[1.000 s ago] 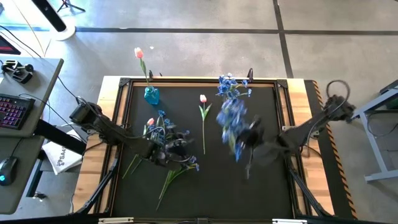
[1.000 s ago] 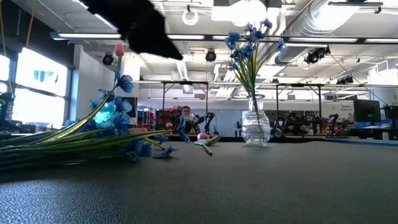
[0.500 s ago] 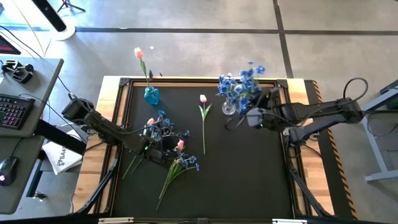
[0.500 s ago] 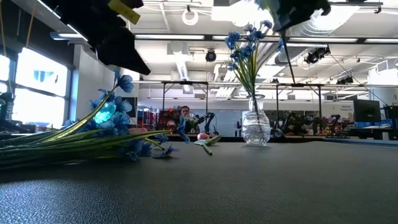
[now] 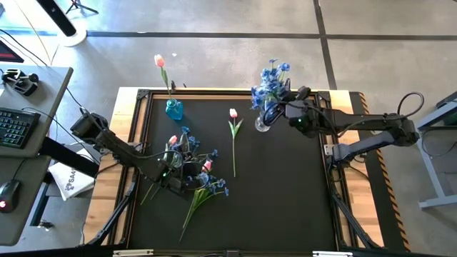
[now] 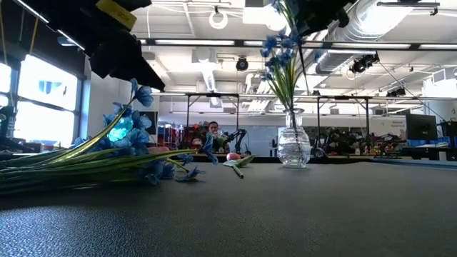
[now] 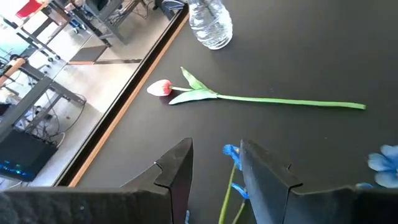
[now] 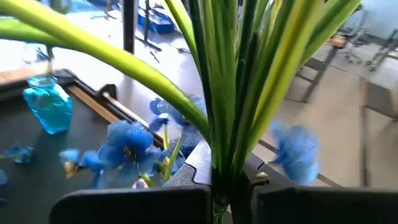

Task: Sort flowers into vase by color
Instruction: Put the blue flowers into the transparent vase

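Just beside the clear vase (image 5: 263, 123), the right gripper (image 5: 285, 109) clamps a blue bunch (image 5: 271, 80); the left gripper (image 7: 214, 163), open and empty, half hides the flower pile (image 5: 187, 168).

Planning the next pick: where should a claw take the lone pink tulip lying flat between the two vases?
Grip the pink tulip on its bare stem, below the leaf, coming straight down with the fingers straddling the stem. It lies flat and apart from the flower pile, so nothing crowds that stretch.
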Robot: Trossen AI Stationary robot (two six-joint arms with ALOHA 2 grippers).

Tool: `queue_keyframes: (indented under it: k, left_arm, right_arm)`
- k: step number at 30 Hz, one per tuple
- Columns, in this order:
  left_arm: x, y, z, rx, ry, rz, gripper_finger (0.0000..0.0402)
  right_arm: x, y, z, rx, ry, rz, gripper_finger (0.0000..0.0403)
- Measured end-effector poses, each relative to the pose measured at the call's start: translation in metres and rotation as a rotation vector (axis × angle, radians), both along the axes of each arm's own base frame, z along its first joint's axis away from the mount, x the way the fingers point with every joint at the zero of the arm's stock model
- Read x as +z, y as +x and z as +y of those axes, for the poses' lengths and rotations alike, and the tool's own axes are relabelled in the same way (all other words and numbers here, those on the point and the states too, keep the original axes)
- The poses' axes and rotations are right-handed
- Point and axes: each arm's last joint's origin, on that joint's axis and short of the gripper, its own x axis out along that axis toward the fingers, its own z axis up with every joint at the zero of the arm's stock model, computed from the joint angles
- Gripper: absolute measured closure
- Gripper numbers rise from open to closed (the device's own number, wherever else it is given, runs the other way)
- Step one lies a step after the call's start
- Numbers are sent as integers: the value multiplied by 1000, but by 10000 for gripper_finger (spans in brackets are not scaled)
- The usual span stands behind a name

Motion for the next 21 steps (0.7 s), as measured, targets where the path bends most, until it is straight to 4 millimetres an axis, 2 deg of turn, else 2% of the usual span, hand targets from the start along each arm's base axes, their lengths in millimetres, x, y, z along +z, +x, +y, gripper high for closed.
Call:
queue_keyframes:
  k: [3, 6, 10, 13, 16, 21]
  left_arm:
    - [0, -1, -3, -12, -3, -7, 279]
    - [0, -2, -6, -20, -7, -10, 279]
    - [0, -2, -6, -20, -8, -12, 279]
    - [1, -1, -6, -19, -15, -25, 279]
    - [2, 0, -7, -21, -17, -34, 279]
    - [3, 3, -8, -35, -20, -53, 279]
  right_arm:
    - [-9, -8, -3, 35, -29, -102, 398]
    - [-9, -25, 0, 101, -67, -245, 398]
    - [-3, -59, 12, 165, -98, -390, 398]
    - [-3, -81, 20, 141, -96, -454, 398]
    - [-19, -93, 23, 54, -82, -447, 398]
    - [-71, -97, 15, -31, -46, -519, 398]
